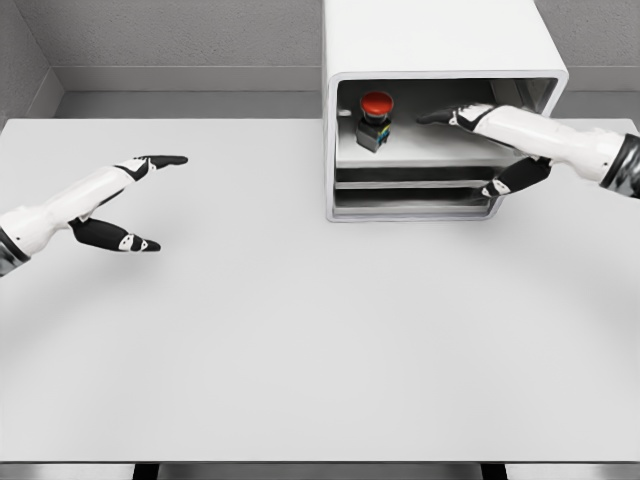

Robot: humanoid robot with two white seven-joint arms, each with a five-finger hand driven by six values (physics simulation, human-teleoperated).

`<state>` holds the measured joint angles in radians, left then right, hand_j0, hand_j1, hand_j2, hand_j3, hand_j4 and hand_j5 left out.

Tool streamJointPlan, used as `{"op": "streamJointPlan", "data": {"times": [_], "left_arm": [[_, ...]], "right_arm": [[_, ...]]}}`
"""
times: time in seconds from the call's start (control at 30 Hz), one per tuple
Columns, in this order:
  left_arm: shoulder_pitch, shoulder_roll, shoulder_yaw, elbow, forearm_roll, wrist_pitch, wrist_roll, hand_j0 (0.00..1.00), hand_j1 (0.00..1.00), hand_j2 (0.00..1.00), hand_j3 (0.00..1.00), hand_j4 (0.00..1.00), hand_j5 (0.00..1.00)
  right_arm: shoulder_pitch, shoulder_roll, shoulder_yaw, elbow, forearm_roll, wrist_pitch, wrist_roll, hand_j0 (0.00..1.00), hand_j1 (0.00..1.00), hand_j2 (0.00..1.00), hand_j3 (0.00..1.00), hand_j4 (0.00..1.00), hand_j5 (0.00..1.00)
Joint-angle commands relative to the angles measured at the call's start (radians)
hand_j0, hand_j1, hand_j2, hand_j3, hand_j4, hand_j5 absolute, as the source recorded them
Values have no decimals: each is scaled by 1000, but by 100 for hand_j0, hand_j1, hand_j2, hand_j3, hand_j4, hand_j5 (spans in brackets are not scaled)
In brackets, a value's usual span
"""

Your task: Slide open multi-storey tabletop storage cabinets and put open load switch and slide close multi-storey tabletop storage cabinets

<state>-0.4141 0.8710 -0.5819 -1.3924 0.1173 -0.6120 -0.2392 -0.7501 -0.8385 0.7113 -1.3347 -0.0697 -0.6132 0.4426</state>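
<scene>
Reaching into the white cabinet (440,40) at the back of the table (300,350), next to a red button switch (375,120).

Far left of the cabinet: left hand (125,200) over the table, fingers spread, holding nothing. Inside the cabinet, on the top pushed-in drawer (420,155): switch standing upright near the left wall. Just right of the switch, not touching it: right hand (490,145), fingers out flat above the drawer, thumb down by the lower drawers, holding nothing.
</scene>
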Motion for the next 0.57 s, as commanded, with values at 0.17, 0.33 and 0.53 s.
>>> {"op": "streamJointPlan", "data": {"times": [0.17,0.33,0.53], "left_arm": [[2,-1,1,0,7,1,0,100,100,100,100,100,100],[1,-1,1,0,5,1,-2,100,100,100,100,100,100],[2,0,1,1,4,1,-2,100,100,100,100,100,100]], "right_arm": [[29,-179,17,-293,-9,2,-10,100,100,100,100,100,100],[69,-357,40,-357,4,2,-67,100,100,100,100,100,100],[75,-367,28,-363,2,2,-71,100,100,100,100,100,100]]}}
